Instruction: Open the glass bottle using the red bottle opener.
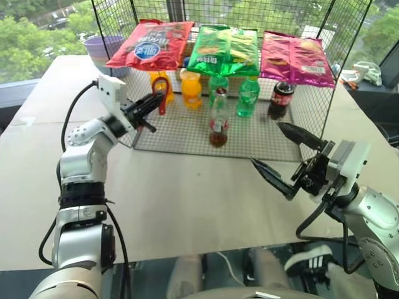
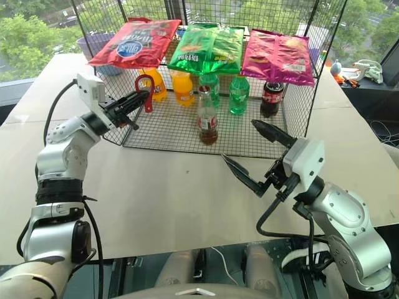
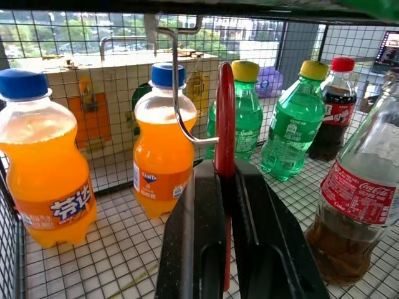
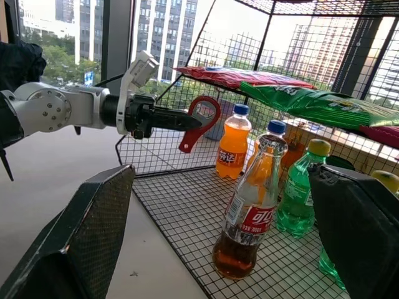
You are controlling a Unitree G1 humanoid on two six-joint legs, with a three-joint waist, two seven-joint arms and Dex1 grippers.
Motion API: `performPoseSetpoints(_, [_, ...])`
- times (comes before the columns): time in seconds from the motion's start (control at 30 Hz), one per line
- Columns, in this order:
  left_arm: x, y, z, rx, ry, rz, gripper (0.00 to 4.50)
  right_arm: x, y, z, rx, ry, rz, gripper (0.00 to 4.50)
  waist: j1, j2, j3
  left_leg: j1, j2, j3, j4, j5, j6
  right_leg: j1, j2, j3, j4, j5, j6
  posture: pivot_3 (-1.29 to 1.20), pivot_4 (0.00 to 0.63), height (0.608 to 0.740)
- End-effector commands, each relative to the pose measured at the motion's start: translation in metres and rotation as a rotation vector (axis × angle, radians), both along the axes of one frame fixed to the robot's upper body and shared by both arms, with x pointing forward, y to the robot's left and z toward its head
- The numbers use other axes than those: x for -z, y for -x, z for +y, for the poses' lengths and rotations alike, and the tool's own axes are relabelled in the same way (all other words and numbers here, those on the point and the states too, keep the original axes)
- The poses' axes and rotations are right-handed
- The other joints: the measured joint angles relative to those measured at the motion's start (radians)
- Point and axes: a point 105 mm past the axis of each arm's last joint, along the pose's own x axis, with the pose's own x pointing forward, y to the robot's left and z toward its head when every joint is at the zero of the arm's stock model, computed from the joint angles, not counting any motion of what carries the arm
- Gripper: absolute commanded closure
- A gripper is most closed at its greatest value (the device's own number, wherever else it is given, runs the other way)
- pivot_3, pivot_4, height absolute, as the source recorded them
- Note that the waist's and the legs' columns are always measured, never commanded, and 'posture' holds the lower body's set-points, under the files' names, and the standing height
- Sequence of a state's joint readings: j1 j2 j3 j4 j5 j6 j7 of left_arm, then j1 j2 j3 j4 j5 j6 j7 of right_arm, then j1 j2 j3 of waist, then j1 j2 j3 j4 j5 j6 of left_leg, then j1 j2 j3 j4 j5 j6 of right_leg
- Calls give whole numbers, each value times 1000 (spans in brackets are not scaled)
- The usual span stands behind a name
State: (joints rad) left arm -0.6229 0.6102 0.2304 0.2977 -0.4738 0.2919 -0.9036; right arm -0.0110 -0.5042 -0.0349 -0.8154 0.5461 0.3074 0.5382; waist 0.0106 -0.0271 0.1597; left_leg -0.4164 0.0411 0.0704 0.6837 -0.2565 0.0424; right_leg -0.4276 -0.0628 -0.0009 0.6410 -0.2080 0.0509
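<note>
Setting: pale tabletop [image 1: 187,205] beside windows with trees outside; a black wire rack [image 1: 187,134] stands on its far half, its wire shelf floor resting on the table.

Left to right:

- Lavender bowl [image 1: 103,47], on the table behind the rack's left corner.
- Left gripper [image 1: 151,103], reaching into the rack's left end, fingers clamped on the red bottle opener [image 1: 162,93]. The opener is held edge-on between the fingers, ring head uppermost, right at a metal hook [image 3: 177,81] hanging inside the rack.
- Two orange soda bottles [image 1: 191,88], blue caps, upright at the rack's back left, just behind the opener.
- Red chip bag [image 1: 151,45], green chip bag [image 1: 224,51] and pink chip bag [image 1: 296,57], lying side by side partway up the rack.
- The glass bottle [image 1: 219,119], upright on the wire floor near the rack's middle, forward of the other bottles; red label band, a little dark cola at its base. Nothing touches it.
- Two green plastic bottles [image 1: 248,95], yellow caps, behind the glass bottle.
- Black cola bottle [image 1: 280,99], red cap, at the back right.
- Right gripper [image 1: 285,159], over the table in front of the rack's right end, fingers spread wide and empty, well apart from the glass bottle.
</note>
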Motion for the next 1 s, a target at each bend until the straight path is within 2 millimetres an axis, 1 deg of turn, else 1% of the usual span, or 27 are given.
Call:
performPoseSetpoints(0.03, [-15, 16, 0, 61, 27, -28, 4471, -4, 2, 1, -16, -14, -8, 0, -1, 0, 0, 0, 0, 0, 0, 0, 0, 0, 0, 0, 0, 0, 0, 0, 150, 740])
performPoseSetpoints(0.17, [-9, 28, -3, 122, 60, 23, 4471, 4, -3, 2, 15, 0, 33, 0, 0, 0, 0, 0, 0, 0, 0, 0, 0, 0, 0, 0, 0, 0, 0, 0, 150, 740])
performPoseSetpoints(0.23, [-7, 36, -4, 166, 104, 69, 4471, 8, -5, 2, 16, 6, 67, 0, 0, 0, 0, 0, 0, 0, 0, 0, 0, 0, 0, 0, 0, -1, -1, 0, 150, 740])
performPoseSetpoints(0.27, [-6, 42, -5, 196, 143, 103, 4471, 11, -6, 2, 40, 56, 72, 0, 0, 0, 0, 0, 0, 0, 0, 0, 0, 0, 0, 0, 0, -1, -1, 0, 150, 740])
performPoseSetpoints(0.3, [-6, 53, -8, 253, 202, 163, 4471, 14, -8, 1, 70, 86, 92, 0, -1, 0, 0, 0, 1, 0, 0, 0, 0, 0, 0, 0, 0, -1, -1, 0, 150, 740])
performPoseSetpoints(0.37, [-5, 72, -13, 349, 277, 258, 4471, 21, -9, 1, 76, 124, 161, 0, -4, 0, 0, 0, 1, -1, 0, 0, 0, 0, 0, 0, 0, -1, -1, 0, 150, 740])
performPoseSetpoints(0.47, [-9, 94, -22, 448, 386, 357, 4471, 24, -3, 7, -42, 56, 307, 0, -7, -1, 1, 0, 4, -4, 0, 0, 0, -1, -1, 1, 1, -1, -1, 0, 150, 740])
performPoseSetpoints(0.6, [-6, 117, -45, 557, 433, 422, 4471, 27, -1, 14, -147, -32, 465, 0, -6, -1, 1, 1, 5, -6, 0, 0, 0, 0, -1, 0, 1, -1, -1, 0, 150, 740])
performPoseSetpoints(0.83, [-4, 128, -86, 676, 498, 449, 4471, 32, 6, 30, -347, -109, 670, 0, -1, -1, 1, 2, 0, -6, 0, 0, 0, 1, -1, 1, 1, -1, -2, 0, 150, 740])
performPoseSetpoints(0.9, [-3, 129, -96, 710, 507, 454, 4471, 32, 3, 35, -385, -139, 721, 0, -1, -1, 1, 2, 0, -6, 0, 0, 0, 1, -1, 1, 1, -1, -2, 0, 150, 740])
performPoseSetpoints(1.0, [-2, 128, -105, 727, 512, 448, 4471, 29, -2, 40, -416, -186, 763, 0, -1, -1, 1, 1, 0, -6, 0, 0, 0, 1, 0, 1, 1, -1, -2, 0, 150, 740])
